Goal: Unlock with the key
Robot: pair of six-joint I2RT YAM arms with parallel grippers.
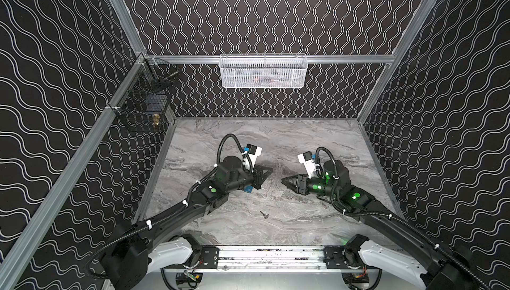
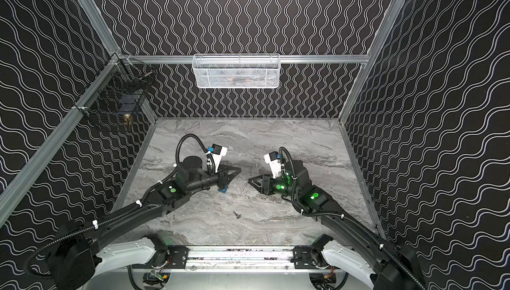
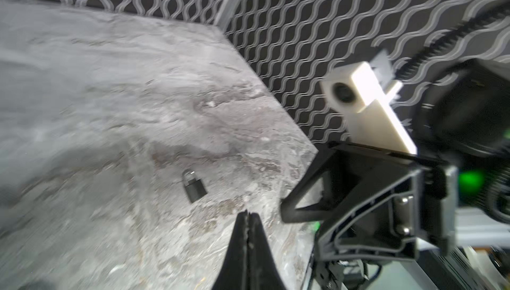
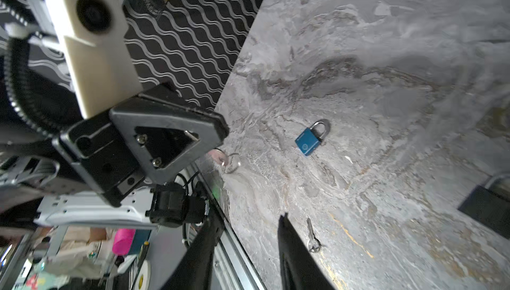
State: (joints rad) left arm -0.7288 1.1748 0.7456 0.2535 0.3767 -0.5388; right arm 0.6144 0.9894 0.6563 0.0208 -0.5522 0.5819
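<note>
On the grey marbled tabletop point(image 1: 303, 142) the key point(image 1: 264, 214) lies flat and alone, nearer the robot's base rail than either gripper, with nothing over it or touching it. Further in, the blue padlock point(image 4: 310, 138) lies on its side with its shackle closed. In both top views the left gripper point(image 3: 248, 214) hangs over it and covers most of it, leaving only a blue corner showing. That gripper's fingers are pressed together with nothing between them. The right gripper point(image 4: 249, 215) faces it across a short gap, its two fingers parted partway and empty; the key lies just beside one finger in the right wrist view, apart from it.

The count: two padlocks, the blue one and a dark padlock point(image 3: 194, 186) lying well apart from it, near the right gripper. One loose key. One metal ring point(image 4: 231, 163) with a small round piece on it, half hidden behind the left gripper; what it is I cannot tell.

A white mesh basket point(image 1: 263, 71) hangs on the back rail. Black wire basketwork point(image 1: 143, 103) sits in the back left corner with a brass object point(image 1: 156, 120) inside; whether it is one basket or two I cannot tell. Three walls of black paper with white wavy lines, framed in aluminium rails, enclose the table.
</note>
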